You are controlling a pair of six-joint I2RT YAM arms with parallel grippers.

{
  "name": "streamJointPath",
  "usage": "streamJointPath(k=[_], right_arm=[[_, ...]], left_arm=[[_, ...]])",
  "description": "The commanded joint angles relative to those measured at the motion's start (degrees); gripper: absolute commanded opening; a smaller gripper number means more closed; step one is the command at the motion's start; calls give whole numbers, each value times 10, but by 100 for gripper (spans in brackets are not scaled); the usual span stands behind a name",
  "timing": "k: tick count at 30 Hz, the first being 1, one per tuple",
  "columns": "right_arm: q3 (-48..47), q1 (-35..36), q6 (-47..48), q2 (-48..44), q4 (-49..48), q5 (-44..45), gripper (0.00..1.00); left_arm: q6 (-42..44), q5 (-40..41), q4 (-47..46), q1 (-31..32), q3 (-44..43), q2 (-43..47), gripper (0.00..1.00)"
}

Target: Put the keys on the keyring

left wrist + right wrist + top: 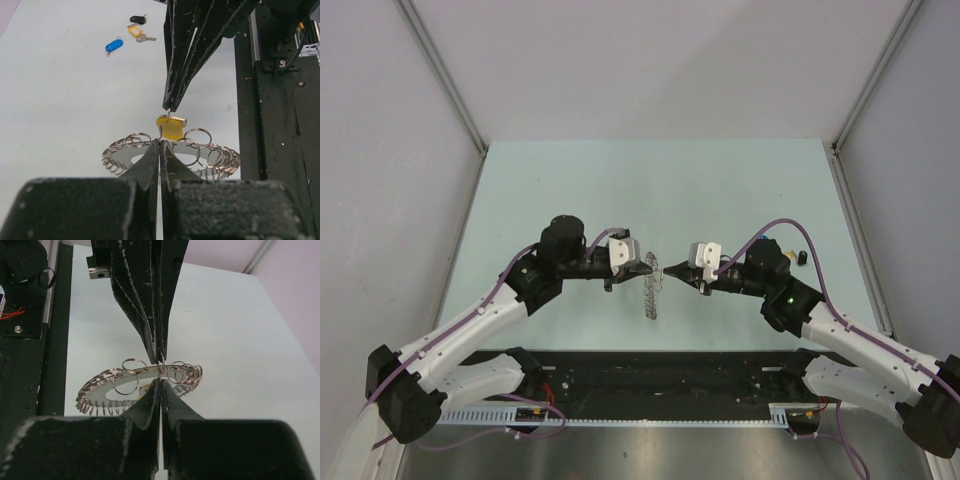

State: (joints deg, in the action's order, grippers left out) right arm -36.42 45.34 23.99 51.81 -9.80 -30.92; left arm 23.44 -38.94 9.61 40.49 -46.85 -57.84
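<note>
The keyring (125, 150), a flat silvery disc with a wide hole and many small wire loops round its edge, hangs between my two grippers over the middle of the table (653, 292). My left gripper (160, 142) is shut on its rim. My right gripper (160, 382) is shut and faces it tip to tip (168, 107), pinching the thin wire loop of a yellow key (171, 128) at the same spot on the rim. Other keys lie on the table at the far right: a blue one (114, 45), a yellow one (134, 31) and a black one (137, 19).
The black base rail (650, 375) runs along the near table edge. Grey walls with metal posts (445, 75) close in the pale green table (650, 190) on the left, right and back.
</note>
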Motion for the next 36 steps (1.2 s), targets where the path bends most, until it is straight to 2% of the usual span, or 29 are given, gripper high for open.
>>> streamJointPath(k=[1, 36], right_arm=[[0, -6, -10, 0, -29, -3, 0], [-1, -17, -25, 13, -43, -30, 0]], left_arm=[[16, -1, -21, 4, -18, 17, 0], [29, -15, -18, 5, -16, 21, 0]])
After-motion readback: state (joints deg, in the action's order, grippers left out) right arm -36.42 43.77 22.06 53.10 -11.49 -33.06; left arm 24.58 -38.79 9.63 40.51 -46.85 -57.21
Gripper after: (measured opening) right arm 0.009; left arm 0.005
